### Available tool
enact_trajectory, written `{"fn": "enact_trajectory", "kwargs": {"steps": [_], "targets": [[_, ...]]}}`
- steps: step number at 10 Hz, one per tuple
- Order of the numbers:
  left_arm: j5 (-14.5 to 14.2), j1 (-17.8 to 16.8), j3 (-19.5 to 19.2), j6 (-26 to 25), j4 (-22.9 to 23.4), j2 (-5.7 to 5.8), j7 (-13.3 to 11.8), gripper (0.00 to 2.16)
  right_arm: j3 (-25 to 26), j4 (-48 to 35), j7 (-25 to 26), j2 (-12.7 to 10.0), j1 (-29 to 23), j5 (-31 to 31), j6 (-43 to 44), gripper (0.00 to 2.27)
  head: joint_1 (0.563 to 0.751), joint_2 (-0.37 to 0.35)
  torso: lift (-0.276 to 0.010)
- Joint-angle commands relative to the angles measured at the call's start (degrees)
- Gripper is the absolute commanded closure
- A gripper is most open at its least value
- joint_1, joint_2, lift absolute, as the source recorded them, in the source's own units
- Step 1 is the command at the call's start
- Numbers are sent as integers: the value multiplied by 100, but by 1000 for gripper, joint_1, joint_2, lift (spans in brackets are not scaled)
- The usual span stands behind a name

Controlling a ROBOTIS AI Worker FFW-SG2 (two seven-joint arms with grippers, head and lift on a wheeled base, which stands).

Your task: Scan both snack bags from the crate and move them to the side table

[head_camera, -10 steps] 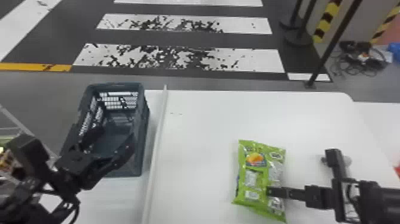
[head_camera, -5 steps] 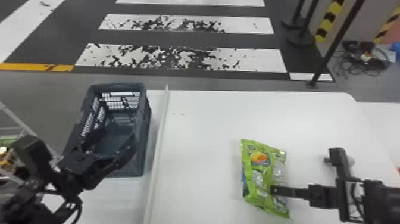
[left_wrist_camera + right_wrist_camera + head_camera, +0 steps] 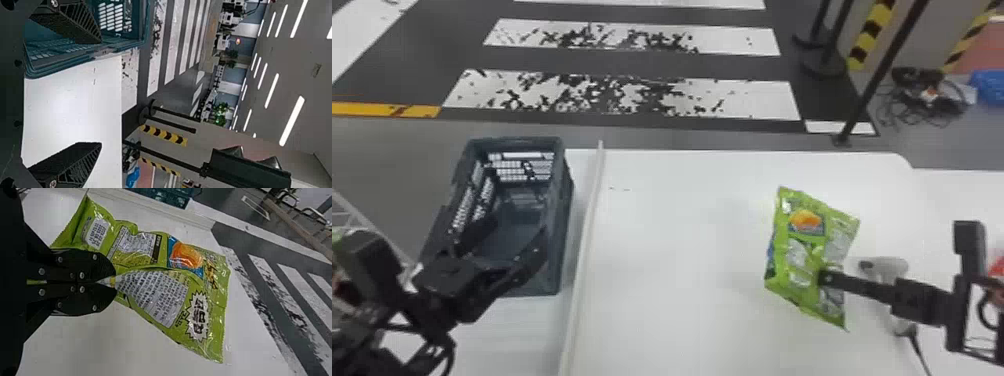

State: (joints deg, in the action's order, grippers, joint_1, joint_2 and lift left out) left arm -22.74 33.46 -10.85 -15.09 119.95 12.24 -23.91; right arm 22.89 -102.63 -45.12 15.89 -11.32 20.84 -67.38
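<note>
in the head view, the right gripper (image 3: 824,277) has hold of the green snack bag (image 3: 794,252), which is tilted over the white table (image 3: 677,250). one upper corner points away from the robot; whether the lower edge touches the table, i cannot tell. near it, partly behind the arm, lies a white device (image 3: 887,266) with a cord (image 3: 919,350) — i judge it is the scanner, placed there so the same arm can bring a bag to it. the dark crate (image 3: 514,142) stands on the other side of a pale raised strip (image 3: 587,220), and the left gripper (image 3: 517,229) is over it, probably parked there.

in the left wrist view, its black fingers (image 3: 72,19) are spread wide with nothing between them, beside the crate's rim.

in the right wrist view, the fingers are pressed together on a fold of the bag's back seam — a good place, i think, because it spares the contents and leaves the printed panels uncovered. but a thin fold may let the bag swing, so the scan should be done gently.
</note>
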Motion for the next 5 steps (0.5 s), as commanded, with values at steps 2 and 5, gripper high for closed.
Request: {"fn": "enact_trajectory", "kwargs": {"steps": [2, 5], "targets": [[15, 11, -5, 18, -60, 15, 1, 66, 919, 226, 478, -34, 235, 579, 519, 2246, 695, -116, -29], [76, 11, 13, -34, -25, 41, 9, 66, 1393, 1957, 830, 318, 1202, 412, 1785, 2246, 695, -225, -29]]}}
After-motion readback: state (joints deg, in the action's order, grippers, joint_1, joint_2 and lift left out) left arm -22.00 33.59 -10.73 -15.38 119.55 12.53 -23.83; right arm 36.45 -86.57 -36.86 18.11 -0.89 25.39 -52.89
